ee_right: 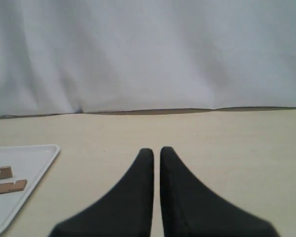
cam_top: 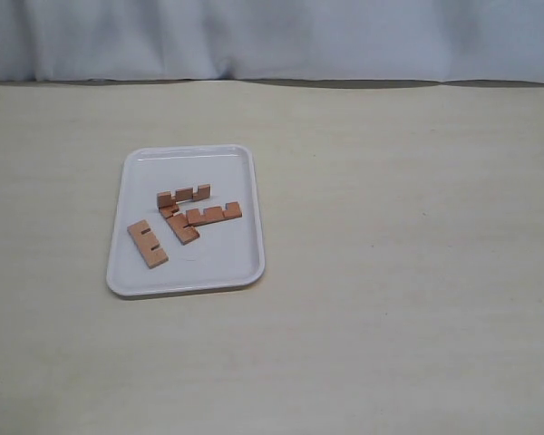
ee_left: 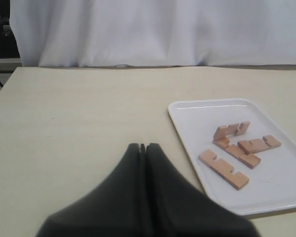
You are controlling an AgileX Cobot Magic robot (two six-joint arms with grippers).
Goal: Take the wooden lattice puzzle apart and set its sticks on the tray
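Note:
The wooden lattice puzzle no longer shows as a grid. Its four sticks lie apart on the white tray [cam_top: 219, 261]. One notched stick [cam_top: 183, 195] stands on edge at the back, and another [cam_top: 215, 214] lies beside it. A third [cam_top: 183, 228] is slanted in the middle and touches both. The fourth [cam_top: 148, 244] lies alone at the front left. Neither gripper appears in the exterior view. My left gripper [ee_left: 143, 146] is shut and empty above bare table, left of the tray [ee_left: 197, 118] and the sticks [ee_left: 223, 169]. My right gripper [ee_right: 157, 150] is shut and empty, with the tray [ee_right: 24, 158] far to its side.
The pale table [cam_top: 399, 236] stretches bare to the right of the tray and in front of it. A white cloth backdrop [cam_top: 272, 36] hangs along the table's far edge.

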